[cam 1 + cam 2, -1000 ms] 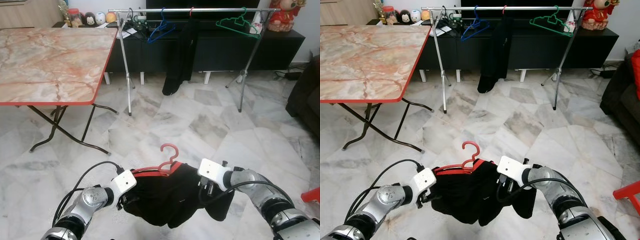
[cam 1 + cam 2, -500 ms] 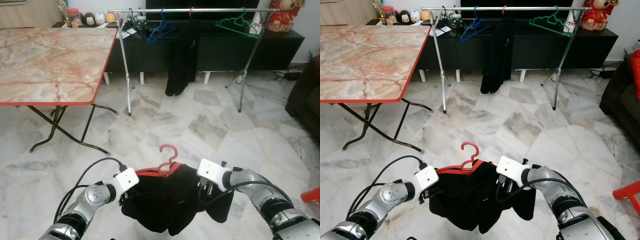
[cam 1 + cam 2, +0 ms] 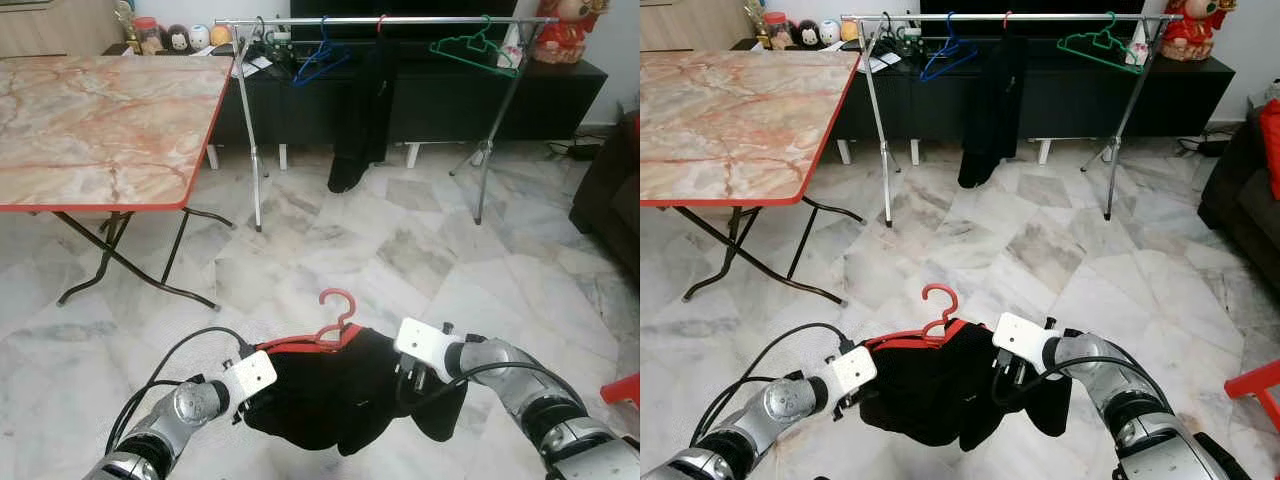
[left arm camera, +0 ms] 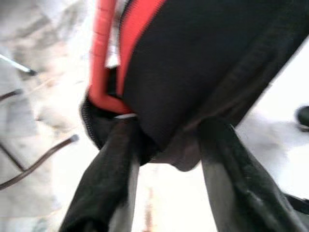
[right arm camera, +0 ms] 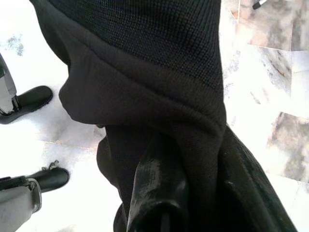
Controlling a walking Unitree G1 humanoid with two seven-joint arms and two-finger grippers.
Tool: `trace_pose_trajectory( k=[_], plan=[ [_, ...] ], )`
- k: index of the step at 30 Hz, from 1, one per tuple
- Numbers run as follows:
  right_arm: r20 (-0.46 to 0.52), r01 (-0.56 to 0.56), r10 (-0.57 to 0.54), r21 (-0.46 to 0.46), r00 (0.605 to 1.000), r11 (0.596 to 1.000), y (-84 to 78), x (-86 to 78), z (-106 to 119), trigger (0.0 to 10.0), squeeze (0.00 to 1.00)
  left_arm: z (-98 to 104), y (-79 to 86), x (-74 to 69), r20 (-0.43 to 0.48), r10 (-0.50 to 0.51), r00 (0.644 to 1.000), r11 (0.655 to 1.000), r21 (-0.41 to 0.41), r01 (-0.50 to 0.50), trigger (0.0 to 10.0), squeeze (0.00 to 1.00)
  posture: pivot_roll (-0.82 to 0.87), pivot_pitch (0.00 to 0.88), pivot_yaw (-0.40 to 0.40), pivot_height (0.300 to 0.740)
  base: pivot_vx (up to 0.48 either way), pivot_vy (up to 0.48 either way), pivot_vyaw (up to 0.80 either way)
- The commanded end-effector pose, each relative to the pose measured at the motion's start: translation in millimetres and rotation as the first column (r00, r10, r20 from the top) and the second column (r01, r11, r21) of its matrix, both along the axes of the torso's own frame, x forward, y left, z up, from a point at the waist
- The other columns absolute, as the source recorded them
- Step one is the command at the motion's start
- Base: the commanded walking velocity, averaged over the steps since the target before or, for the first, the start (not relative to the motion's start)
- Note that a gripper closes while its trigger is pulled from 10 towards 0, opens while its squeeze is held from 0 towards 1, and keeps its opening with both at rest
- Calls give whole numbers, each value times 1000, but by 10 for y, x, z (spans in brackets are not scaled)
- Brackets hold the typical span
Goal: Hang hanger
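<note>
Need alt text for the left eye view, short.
The right gripper holds a black garment on a red hanger low over a marble floor. Ahead stands a clothes rack with hangers and a dark garment; a marble-topped table stands at left.

A pale marble-tiled floor [image 3: 400,240] spreads across the room. On the left stands a folding desk [image 3: 100,120] with a red-edged marbled top. Far off, a long black cabinet [image 3: 560,95] runs along the wall; a dark sofa [image 3: 610,190] sits right.
</note>
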State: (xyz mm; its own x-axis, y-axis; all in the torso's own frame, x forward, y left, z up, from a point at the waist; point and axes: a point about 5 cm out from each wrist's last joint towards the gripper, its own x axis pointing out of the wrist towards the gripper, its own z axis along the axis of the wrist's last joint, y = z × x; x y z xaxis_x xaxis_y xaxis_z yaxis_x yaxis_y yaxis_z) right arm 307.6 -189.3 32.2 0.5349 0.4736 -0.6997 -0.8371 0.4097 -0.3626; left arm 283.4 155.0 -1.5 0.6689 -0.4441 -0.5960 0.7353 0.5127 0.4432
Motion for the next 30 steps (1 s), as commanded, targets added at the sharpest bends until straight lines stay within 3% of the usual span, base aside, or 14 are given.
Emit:
trace_pose_trajectory(
  k=[1,22,26,27,30],
  plan=[
    [33,0,-1,25,999,1000,25,81,99,10000,0,5,17,18,18,1,1000,999,34,-1,0,0,-65,0,-42,727,0,0,0],
    [18,-16,16,29,1000,999,35,63,88,10000,0,27,25,42,73,10,997,999,47,-13,0,0,-65,0,-42,727,0,0,0],
    [1,-40,40,12,999,999,13,40,76,10000,0,22,94,59,88,34,996,994,100,-43,0,0,-66,0,-44,727,0,0,0],
    [-32,-82,79,-69,996,994,-61,-19,20,10000,0,28,205,92,117,88,989,980,165,-107,0,0,-67,0,-45,727,0,0,0],
    [-46,-95,90,-101,995,990,-95,-43,-3,10000,0,32,247,103,129,109,986,974,187,-132,0,0,-67,0,-45,727,0,0,0]
  ],
)
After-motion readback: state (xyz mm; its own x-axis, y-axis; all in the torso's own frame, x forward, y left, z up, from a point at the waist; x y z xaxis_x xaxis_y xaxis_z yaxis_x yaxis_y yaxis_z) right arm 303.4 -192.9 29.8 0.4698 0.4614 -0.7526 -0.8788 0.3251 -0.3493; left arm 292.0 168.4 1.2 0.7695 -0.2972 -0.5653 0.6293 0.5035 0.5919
